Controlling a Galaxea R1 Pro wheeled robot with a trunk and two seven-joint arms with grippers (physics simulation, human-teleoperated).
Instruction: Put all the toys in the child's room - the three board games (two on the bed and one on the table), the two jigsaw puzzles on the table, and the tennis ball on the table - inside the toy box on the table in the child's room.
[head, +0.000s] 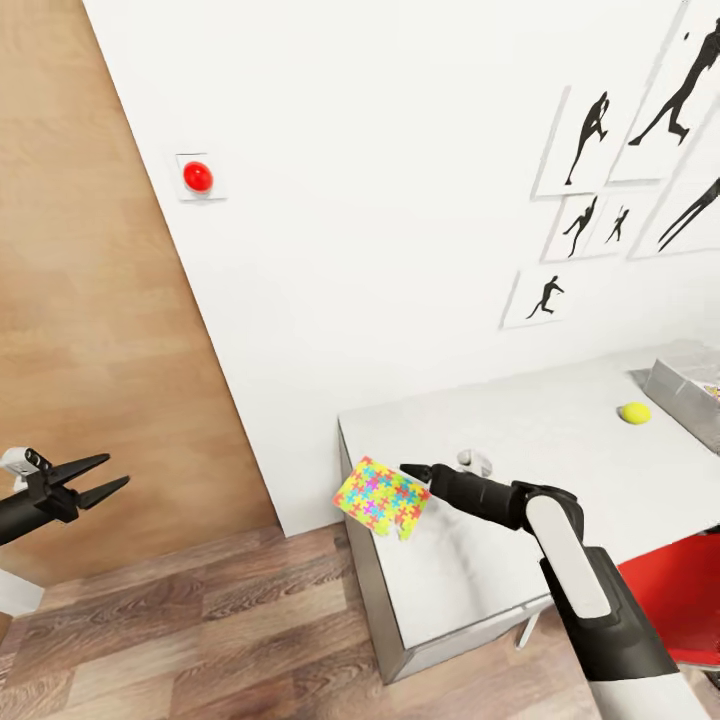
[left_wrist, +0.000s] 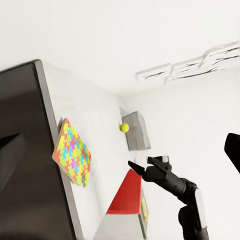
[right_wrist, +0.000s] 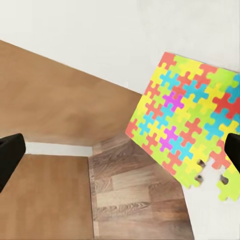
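A multicoloured jigsaw puzzle (head: 382, 497) lies tilted on the white table's (head: 560, 440) left side, partly overhanging the edge. My right gripper (head: 418, 471) hovers just beside it, open, pointing at it. In the right wrist view the puzzle (right_wrist: 187, 125) sits ahead between the widely spread fingers (right_wrist: 9, 156). The yellow tennis ball (head: 634, 412) rests farther back on the table, next to a grey box (head: 688, 392). My left gripper (head: 100, 478) is open over the floor, far left of the table. The left wrist view shows the puzzle (left_wrist: 72, 152), ball (left_wrist: 124, 127) and grey box (left_wrist: 136, 131).
A red chair (head: 680, 600) stands against the table's near side, under my right arm. The white wall (head: 380, 250) behind the table carries silhouette pictures (head: 620, 150) and a red button (head: 198, 177). Wooden floor (head: 200, 620) spreads to the left of the table.
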